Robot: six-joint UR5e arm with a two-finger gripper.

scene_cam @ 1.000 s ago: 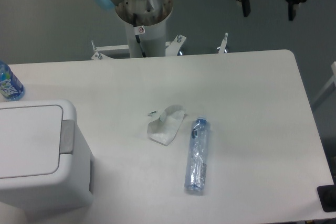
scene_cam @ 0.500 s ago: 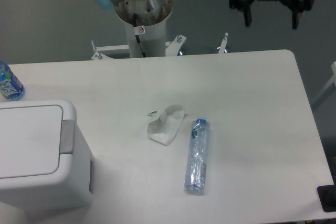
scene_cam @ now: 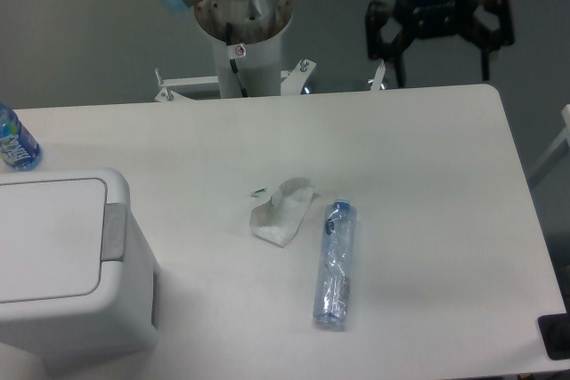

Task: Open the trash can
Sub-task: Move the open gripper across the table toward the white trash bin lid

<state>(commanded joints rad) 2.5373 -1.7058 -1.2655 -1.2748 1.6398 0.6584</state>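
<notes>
The trash can (scene_cam: 71, 264) is a large boxy white bin at the table's front left corner. Its flat white lid lies shut, with a grey push tab (scene_cam: 113, 231) on the lid's right edge. My gripper (scene_cam: 441, 64) hangs at the top right, above the table's far edge and far from the bin. Its black fingers (scene_cam: 399, 58) are spread wide with nothing between them, and a blue light glows on its body.
A crushed clear bottle (scene_cam: 335, 262) with a blue cap lies right of centre. Crumpled white paper (scene_cam: 281, 212) sits just left of it. An upright blue bottle (scene_cam: 16, 141) stands at the far left edge behind the bin. The arm's base column (scene_cam: 243, 33) rises behind the table.
The gripper has moved level and shifted slightly left, toward the table's far edge, staying open. Nothing on the table has moved.
</notes>
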